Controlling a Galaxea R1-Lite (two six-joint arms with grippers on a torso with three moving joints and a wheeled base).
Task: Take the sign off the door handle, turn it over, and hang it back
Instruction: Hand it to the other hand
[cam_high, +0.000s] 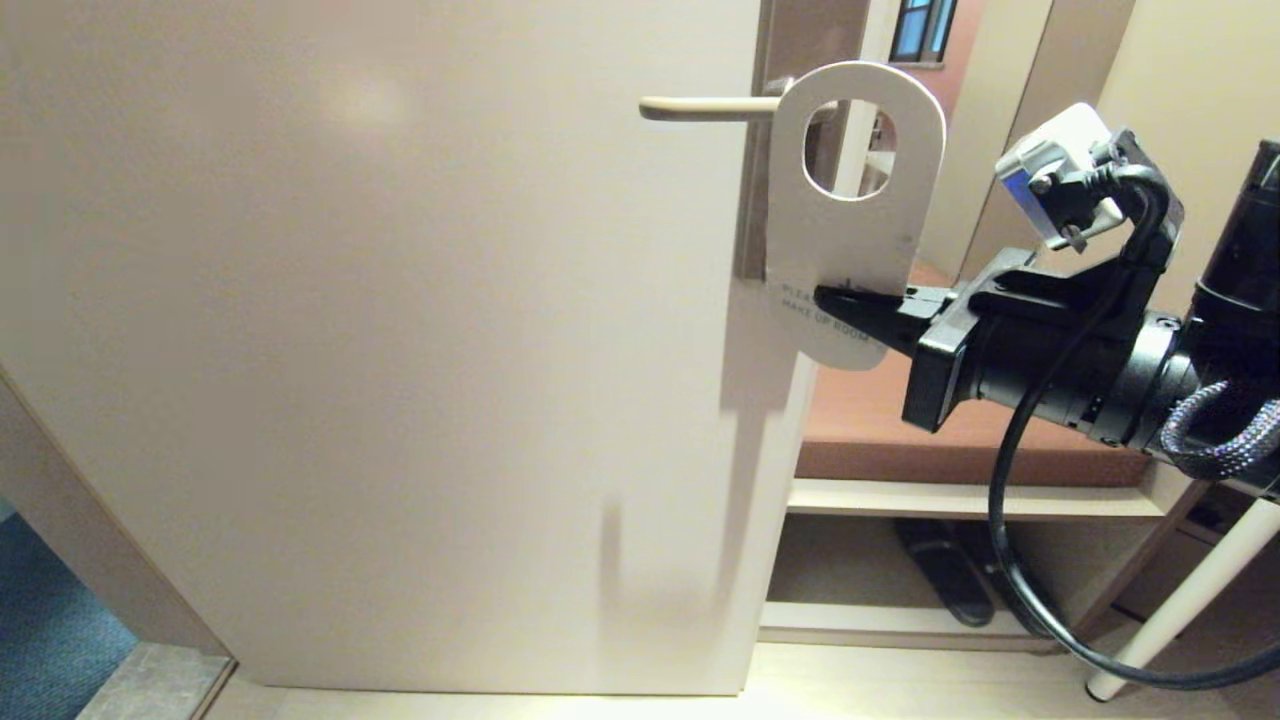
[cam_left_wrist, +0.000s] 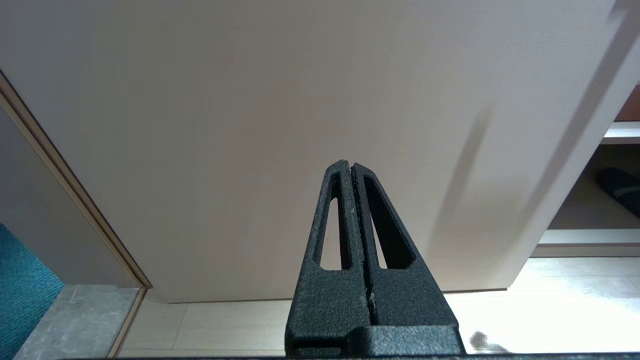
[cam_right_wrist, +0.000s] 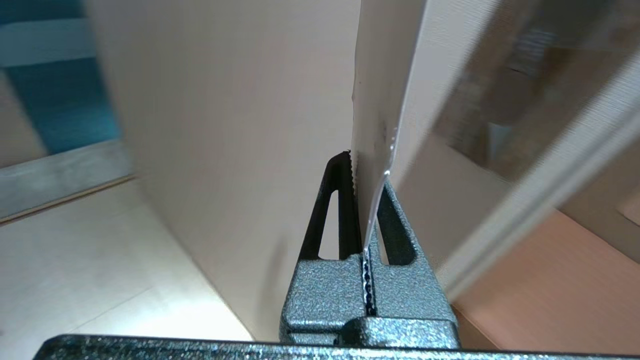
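The sign (cam_high: 850, 230) shows its white "PLEASE MAKE UP ROOM" side in the head view. Its top with the oval hole overlaps the door end of the beige door handle (cam_high: 700, 107). A bit of handle shows in the hole's top; I cannot tell whether the handle passes through. My right gripper (cam_high: 835, 297) reaches in from the right and is shut on the sign's lower part. In the right wrist view the sign (cam_right_wrist: 372, 125) stands edge-on between the fingers of that gripper (cam_right_wrist: 366, 170). My left gripper (cam_left_wrist: 351, 165) is shut and empty, low before the door, outside the head view.
The beige door (cam_high: 400, 350) fills the left and middle. Right of its edge are a wooden shelf (cam_high: 900, 430), dark slippers (cam_high: 945, 570) below it and a white slanted leg (cam_high: 1190, 600). Teal carpet (cam_high: 50, 600) lies at the lower left.
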